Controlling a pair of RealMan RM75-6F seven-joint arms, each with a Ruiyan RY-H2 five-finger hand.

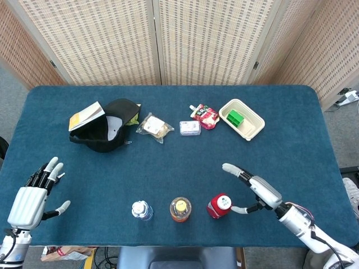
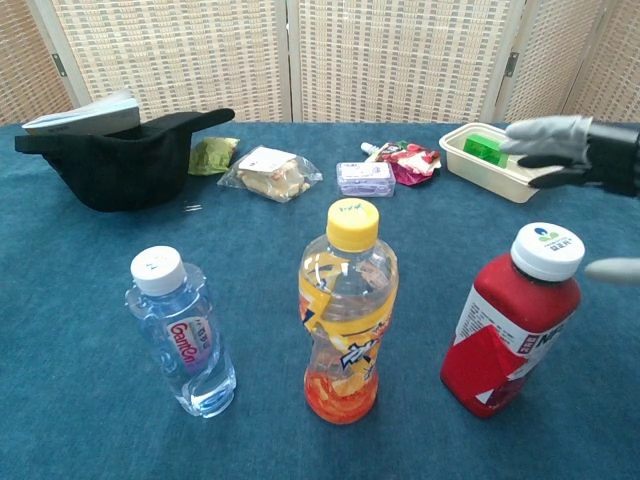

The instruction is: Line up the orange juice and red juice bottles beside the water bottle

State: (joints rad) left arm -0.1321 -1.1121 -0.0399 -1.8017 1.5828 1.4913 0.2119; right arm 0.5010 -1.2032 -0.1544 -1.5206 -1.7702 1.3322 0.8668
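Note:
Three bottles stand in a row near the table's front edge. The water bottle [image 1: 142, 210] [image 2: 182, 333] with a white cap is leftmost. The orange juice bottle [image 1: 180, 208] [image 2: 347, 312] with a yellow cap is in the middle. The red juice bottle [image 1: 219, 205] [image 2: 513, 323] with a white cap stands on the right. My right hand [image 1: 257, 190] [image 2: 580, 150] hovers just right of the red bottle, fingers spread, holding nothing. My left hand [image 1: 35, 194] is open at the front left, far from the bottles.
At the back lie a black cap [image 1: 106, 132] with a booklet [image 1: 86, 115], a snack bag [image 1: 153, 126], a small packet [image 1: 190, 128], a red pouch [image 1: 205, 115] and a white tray [image 1: 253, 124] holding a green block [image 1: 235, 117].

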